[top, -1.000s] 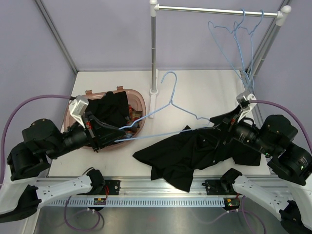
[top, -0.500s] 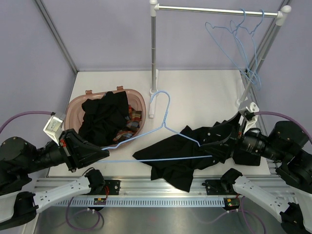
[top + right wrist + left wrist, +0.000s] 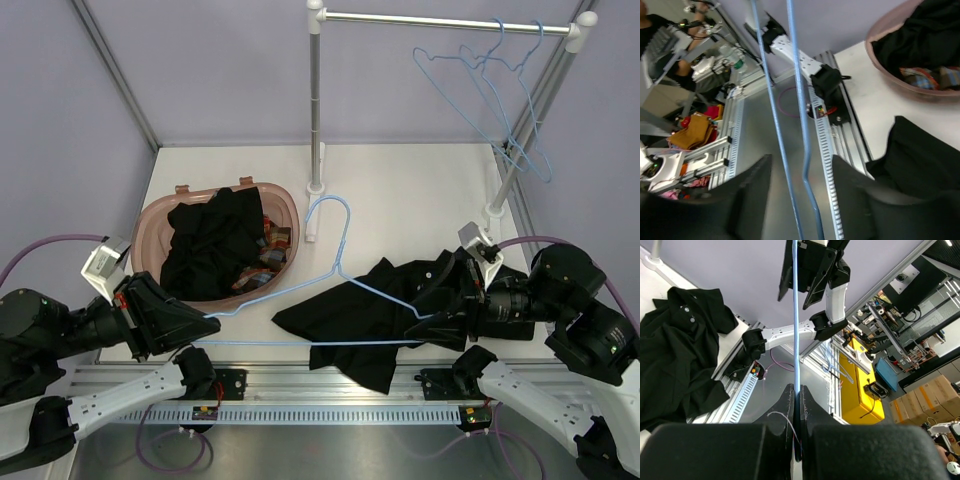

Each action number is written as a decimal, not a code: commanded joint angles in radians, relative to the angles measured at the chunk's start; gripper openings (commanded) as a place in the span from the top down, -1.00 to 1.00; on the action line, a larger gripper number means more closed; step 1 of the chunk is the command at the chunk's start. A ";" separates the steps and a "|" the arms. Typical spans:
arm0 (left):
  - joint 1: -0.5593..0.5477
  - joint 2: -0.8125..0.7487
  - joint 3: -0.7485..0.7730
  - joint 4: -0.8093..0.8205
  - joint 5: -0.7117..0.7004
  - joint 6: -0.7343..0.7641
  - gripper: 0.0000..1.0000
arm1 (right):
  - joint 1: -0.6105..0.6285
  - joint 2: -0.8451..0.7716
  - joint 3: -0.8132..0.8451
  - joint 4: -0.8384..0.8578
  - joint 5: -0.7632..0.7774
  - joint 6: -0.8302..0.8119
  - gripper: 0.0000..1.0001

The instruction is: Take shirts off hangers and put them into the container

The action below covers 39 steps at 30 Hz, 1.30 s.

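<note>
1. Done: one black shirt (image 3: 215, 240) and the plaid shirt (image 3: 268, 256) lie in the container (image 3: 148, 228) at the tabletop's left edge; two bare hangers (image 3: 500, 90) hang on the rail (image 3: 440, 20).
2. Remaining: the second black shirt (image 3: 360, 320) lies at the front edge; a hanger (image 3: 795, 330) is held above it.
3. Pincers: the left gripper (image 3: 208, 325) clamps that hanger; the right gripper (image 3: 802, 195) straddles its wire, jaws apart.

Black left claw (image 3: 212, 322), white links (image 3: 110, 392), purple cables (image 3: 40, 246).

We log one black shirt (image 3: 380, 310) lying crumpled and flat. A light-blue hanger (image 3: 336, 267) is held up partly over it, hook pointing away from us. The pinkish oval tub (image 3: 150, 215) holds a second black shirt (image 3: 210, 245) over the plaid shirt (image 3: 272, 245). Two bare hangers (image 3: 522, 155) hang up at the right.
</note>
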 commanded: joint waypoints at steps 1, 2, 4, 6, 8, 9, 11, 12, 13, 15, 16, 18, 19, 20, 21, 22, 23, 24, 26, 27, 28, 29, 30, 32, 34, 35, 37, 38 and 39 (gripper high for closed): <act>0.001 -0.009 -0.012 0.084 0.055 -0.020 1.00 | -0.004 -0.025 -0.018 0.115 -0.223 0.032 -0.01; 0.001 -0.009 -0.012 0.086 0.055 -0.020 1.00 | -0.004 -0.029 -0.023 0.133 -0.239 0.049 0.21; 0.001 -0.007 -0.018 0.089 0.055 -0.023 1.00 | -0.004 -0.040 -0.034 0.182 -0.266 0.103 1.00; 0.001 -0.007 -0.021 0.088 0.052 -0.020 1.00 | -0.005 -0.048 -0.041 0.213 -0.265 0.150 1.00; 0.001 -0.007 -0.021 0.078 0.038 -0.013 0.87 | -0.004 -0.054 -0.032 0.222 -0.240 0.167 1.00; 0.001 -0.006 -0.026 0.071 0.023 -0.009 0.72 | -0.004 -0.055 -0.026 0.213 -0.210 0.167 0.99; 0.001 -0.009 -0.026 0.060 -0.011 0.000 -0.12 | -0.004 -0.051 -0.005 0.166 -0.164 0.157 1.00; 0.001 -0.007 -0.020 0.040 -0.046 0.013 -0.34 | -0.004 -0.040 -0.001 0.150 -0.150 0.146 1.00; 0.001 -0.007 -0.013 0.025 -0.076 0.018 -0.72 | -0.004 -0.034 0.005 0.108 -0.127 0.134 1.00; 0.001 -0.007 -0.001 0.002 -0.151 0.035 -0.97 | -0.004 -0.005 0.032 0.048 -0.054 0.091 1.00; 0.001 -0.007 0.016 -0.007 -0.185 0.050 -0.97 | -0.004 0.001 0.038 0.006 -0.030 0.080 1.00; 0.001 -0.002 0.046 -0.062 -0.320 0.069 -0.97 | -0.004 0.016 0.057 -0.028 0.058 0.066 1.00; 0.002 -0.006 0.059 -0.083 -0.390 0.070 -0.97 | -0.004 0.023 0.066 -0.070 0.086 0.060 1.00; 0.002 -0.012 0.077 -0.101 -0.455 0.072 -0.97 | -0.004 0.029 0.093 -0.097 0.135 0.057 1.00; 0.002 -0.021 0.079 -0.133 -0.583 0.067 -0.97 | -0.004 0.041 0.107 -0.121 0.236 0.054 1.00; 0.002 -0.036 0.076 -0.150 -0.653 0.066 -0.97 | -0.004 0.047 0.124 -0.167 0.284 0.052 1.00; 0.002 -0.044 0.060 -0.168 -0.717 0.060 -0.97 | -0.004 0.053 0.155 -0.189 0.333 0.054 1.00; 0.002 -0.045 0.053 -0.207 -0.829 0.070 -0.97 | -0.004 0.067 0.170 -0.210 0.437 0.061 1.00; 0.002 -0.001 0.036 -0.265 -0.947 0.073 -0.97 | -0.004 0.087 0.230 -0.279 0.637 0.074 1.00; 0.002 0.028 0.025 -0.341 -1.050 0.060 -0.97 | -0.004 0.111 0.248 -0.301 0.724 0.101 1.00; 0.004 0.063 0.014 -0.372 -1.087 0.050 -0.97 | -0.004 0.124 0.267 -0.333 0.794 0.115 1.00; 0.002 0.097 -0.002 -0.388 -1.110 0.043 -0.96 | -0.004 0.133 0.287 -0.336 0.879 0.127 1.00; 0.002 0.163 -0.041 -0.396 -1.132 0.029 -0.94 | -0.004 0.151 0.291 -0.335 0.993 0.147 1.00; 0.002 0.211 -0.096 -0.355 -1.118 0.026 -0.93 | -0.004 0.174 0.305 -0.313 1.077 0.166 1.00; 0.002 0.237 -0.177 -0.260 -1.076 0.030 -0.92 | -0.004 0.217 0.305 -0.261 1.148 0.170 1.00; 0.002 0.235 -0.203 -0.223 -1.059 0.037 -0.92 | -0.004 0.252 0.307 -0.238 1.171 0.167 1.00; 0.002 0.223 -0.274 -0.120 -1.006 0.047 -0.92 | -0.004 0.289 0.296 -0.128 1.183 0.154 1.00; 0.002 0.221 -0.294 -0.092 -0.991 0.052 -0.91 | -0.004 0.314 0.304 -0.097 1.189 0.143 1.00; 0.002 0.218 -0.309 -0.045 -0.962 0.053 -0.90 | -0.004 0.379 0.321 -0.074 1.208 0.124 1.00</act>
